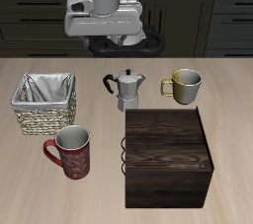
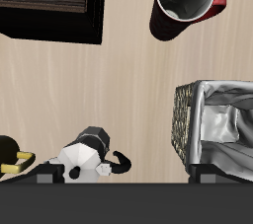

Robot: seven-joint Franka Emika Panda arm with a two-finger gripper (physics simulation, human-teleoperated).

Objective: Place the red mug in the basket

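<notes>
The red mug [image 1: 72, 152] stands upright near the table's front edge, dark red and mottled, grey inside, with its loop handle turned away from the wooden box. In the wrist view the red mug [image 2: 183, 1] shows from above with its mouth open. The basket [image 1: 44, 121], pale woven wicker with a white-grey cloth lining, sits just behind the mug and holds nothing; the wrist view shows the basket's [image 2: 184, 119] wicker wall. My gripper [image 1: 111, 33] hangs high over the table's back edge, far from both. Its fingers are spread wide with nothing between them, so the gripper [image 2: 124, 177] is open.
A steel moka pot [image 1: 126, 90] stands mid-table below the gripper, also seen as the moka pot [image 2: 87, 154]. A shiny yellow mug [image 1: 184, 86] stands beside it. A large dark wooden box [image 1: 168, 157] sits next to the red mug.
</notes>
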